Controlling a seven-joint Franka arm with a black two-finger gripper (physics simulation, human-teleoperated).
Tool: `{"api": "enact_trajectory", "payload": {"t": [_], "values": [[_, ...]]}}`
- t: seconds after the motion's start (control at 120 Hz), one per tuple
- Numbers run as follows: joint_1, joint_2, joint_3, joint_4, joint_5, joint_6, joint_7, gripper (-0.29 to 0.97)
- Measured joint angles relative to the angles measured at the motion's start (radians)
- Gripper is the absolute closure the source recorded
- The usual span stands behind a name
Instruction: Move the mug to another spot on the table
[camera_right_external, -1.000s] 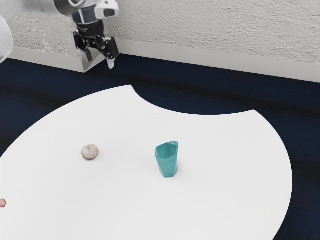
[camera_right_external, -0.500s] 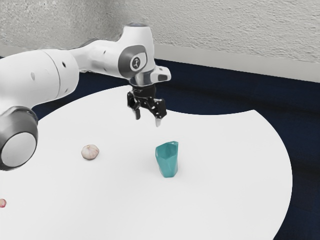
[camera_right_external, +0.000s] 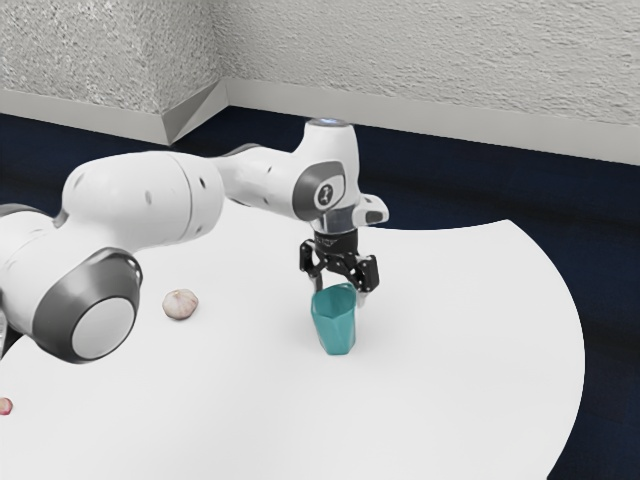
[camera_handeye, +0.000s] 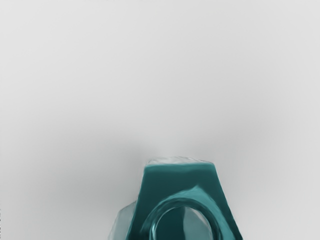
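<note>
A teal faceted mug (camera_right_external: 335, 320) stands upright on the white table (camera_right_external: 450, 330), a little right of the table's middle in the exterior view. My black gripper (camera_right_external: 339, 289) hangs straight down over the mug's rim, its fingers spread and level with the top of the mug. The fingers stand apart and I cannot see both of them pressing on the mug. In the wrist view the mug (camera_handeye: 182, 200) lies directly under my hand, its round opening facing the camera.
A small pinkish-white lump (camera_right_external: 181, 303) lies on the table toward the exterior view's left. Another small reddish thing (camera_right_external: 4, 405) sits at the table's left edge. The table's far edge has a curved cut-out (camera_right_external: 400, 215) over dark floor.
My arm has swung from the back wall across the table toward the exterior view's right and come down, so the gripper now sits at the mug's rim. The mug has not moved.
</note>
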Motion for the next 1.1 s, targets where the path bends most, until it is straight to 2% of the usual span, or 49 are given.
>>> {"api": "enact_trajectory", "payload": {"t": [0.142, 0.308, 0.542, 0.658, 0.833, 1.1], "values": [[0.0, 0.001, 0.012, 0.001, -0.006, 0.026, -0.032, 0.0], [0.0, 0.005, 0.018, 0.0, -0.05, 0.039, -0.101, 0.0], [0.0, 0.028, 0.025, -0.001, -0.034, 0.042, -0.175, 0.02], [0.0, 0.034, 0.025, 0.0, -0.032, 0.045, -0.203, 0.12], [0.0, 0.035, 0.025, 0.0, -0.031, 0.048, -0.236, 0.38], [0.0, 0.033, 0.025, 0.001, -0.033, 0.047, -0.276, 0.52]]}}
